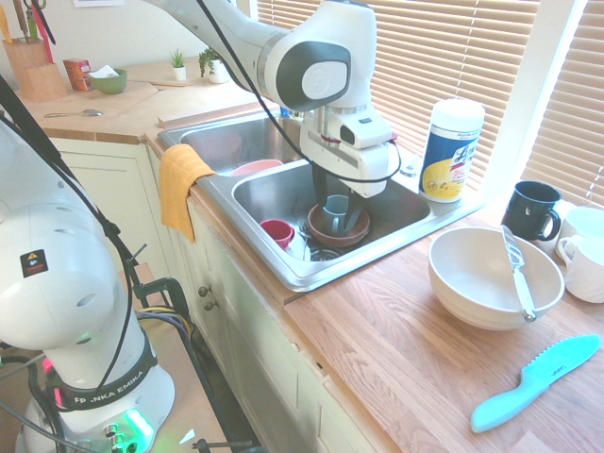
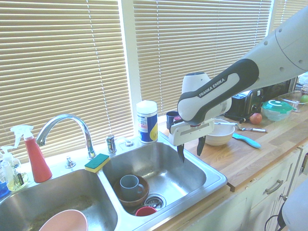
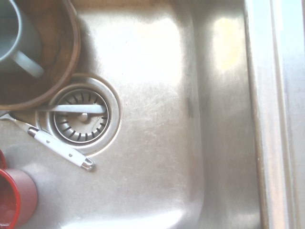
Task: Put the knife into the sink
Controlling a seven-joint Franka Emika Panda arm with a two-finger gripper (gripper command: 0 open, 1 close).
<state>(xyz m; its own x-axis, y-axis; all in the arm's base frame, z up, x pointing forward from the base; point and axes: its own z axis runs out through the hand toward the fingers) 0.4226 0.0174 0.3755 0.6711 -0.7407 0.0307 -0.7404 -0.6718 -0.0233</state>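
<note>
We see the gripper [image 2: 191,148] hanging over the sink [image 2: 211,185], pointing down above the right basin, fingers spread wide and holding nothing. In the wrist view a knife [image 3: 61,148] with a white handle lies flat on the basin floor, its handle crossing the rim of the drain [image 3: 83,114] at about 7 o'clock, its blade running under a brown bowl [image 3: 57,62]. A grey blade or utensil lies across the strainer.

The brown bowl holds a grey mug [image 2: 129,185] and sits at 10 o'clock from the drain. A red cup [image 1: 277,232] lies near the basin's front wall.

On the counter, a beige bowl [image 1: 472,283] holds another white-handled utensil [image 1: 519,278] leaning on its rim. A turquoise knife [image 1: 534,382] lies at 5 o'clock from that bowl, apart from it. A wipes canister [image 1: 451,149] stands behind the sink.
</note>
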